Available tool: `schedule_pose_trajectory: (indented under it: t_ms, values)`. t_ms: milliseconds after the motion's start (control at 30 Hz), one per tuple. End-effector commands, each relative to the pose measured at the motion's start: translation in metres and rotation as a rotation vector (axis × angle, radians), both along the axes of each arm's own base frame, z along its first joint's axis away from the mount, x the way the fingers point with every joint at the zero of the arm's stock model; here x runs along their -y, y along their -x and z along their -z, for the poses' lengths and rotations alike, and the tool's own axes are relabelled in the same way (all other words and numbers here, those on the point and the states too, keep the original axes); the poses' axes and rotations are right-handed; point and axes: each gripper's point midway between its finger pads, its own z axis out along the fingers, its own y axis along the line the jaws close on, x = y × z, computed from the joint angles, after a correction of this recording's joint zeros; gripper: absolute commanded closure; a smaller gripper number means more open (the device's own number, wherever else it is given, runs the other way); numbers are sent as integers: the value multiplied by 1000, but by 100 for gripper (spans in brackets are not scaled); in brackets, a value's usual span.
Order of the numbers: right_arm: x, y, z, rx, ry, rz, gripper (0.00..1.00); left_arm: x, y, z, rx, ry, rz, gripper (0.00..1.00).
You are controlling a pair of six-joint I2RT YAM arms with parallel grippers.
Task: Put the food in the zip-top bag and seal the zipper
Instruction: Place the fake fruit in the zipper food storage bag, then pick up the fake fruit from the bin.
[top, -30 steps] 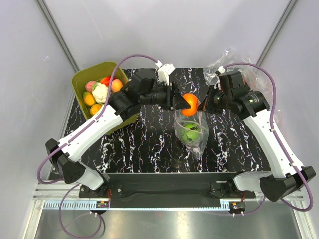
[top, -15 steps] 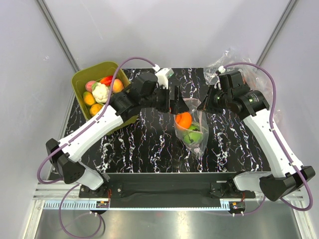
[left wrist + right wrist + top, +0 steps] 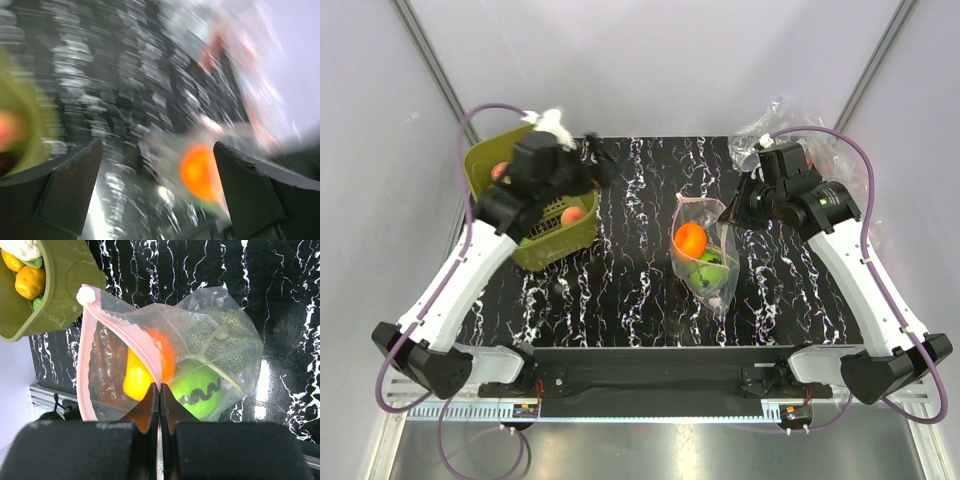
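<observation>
- Right of centre on the black marbled table (image 3: 620,285): zip-top bag (image 3: 718,290), lying with its mouth toward the far side.
- Inside the bag: orange (image 3: 690,240), green watermelon (image 3: 708,271), netted green melon piece (image 3: 220,335).
- At the bag's mouth: right gripper (image 3: 159,390), fingers pressed tight together, pinching the pink zipper (image 3: 122,330).
- Far left, by the olive-green tub (image 3: 480,165): left gripper (image 3: 157,170), fingers spread wide, nothing between them, wrist view badly blurred.
- Within the tub: other food (image 3: 30,282), well apart from the bag.
</observation>
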Motion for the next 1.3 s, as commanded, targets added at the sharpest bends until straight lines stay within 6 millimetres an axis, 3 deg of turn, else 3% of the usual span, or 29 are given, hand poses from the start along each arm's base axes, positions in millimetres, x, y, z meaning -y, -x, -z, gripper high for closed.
schedule_pose_trajectory:
  t_ms: [0, 67, 167, 233, 300, 333, 367, 433, 533, 733, 800, 833, 933, 1133, 1267]
  values:
    - [7, 0, -15, 55, -1, 25, 100, -83, -33, 26, -123, -22, -299, 1]
    - [8, -1, -16, 61, 1, 30, 100, -122, -46, 48, -200, -68, -417, 1]
    - [8, -2, -17, 66, 3, 24, 100, -164, -50, 77, -301, -160, -542, 1]
    - [6, -1, -16, 62, 3, 13, 100, -183, -55, 83, -327, -204, -582, 1]
    - [7, -1, -16, 62, 6, 12, 100, -199, -55, 106, -417, -296, -610, 1]
    - [7, -1, -16, 63, 6, 12, 100, -208, -61, 103, -416, -319, -621, 1]
    - [7, -1, -15, 61, 7, 9, 100, -215, -62, 122, -485, -386, -621, 1]
    - [5, -2, -15, 61, 3, 2, 100, -229, -70, 128, -501, -485, -633, 1]
    - [4, -1, -14, 55, 3, -10, 100, -249, -78, 161, -584, -622, -650, 1]
    - [4, 3, -8, 47, 8, -20, 100, -273, -78, 193, -676, -591, -656, 1]
    - [6, 4, -9, 53, 13, -23, 100, -270, -79, 203, -692, -596, -625, 1]
    - [6, 3, -8, 53, 19, -24, 100, -280, -79, 207, -708, -597, -635, 1]
    - [8, 2, -10, 65, 27, -21, 100, -285, -78, 230, -776, -631, -624, 1]
    - [8, 1, -10, 70, 33, -28, 100, -281, -74, 267, -872, -551, -584, 1]
    - [10, 2, -10, 74, 42, -29, 100, -271, -74, 277, -895, -490, -547, 5]
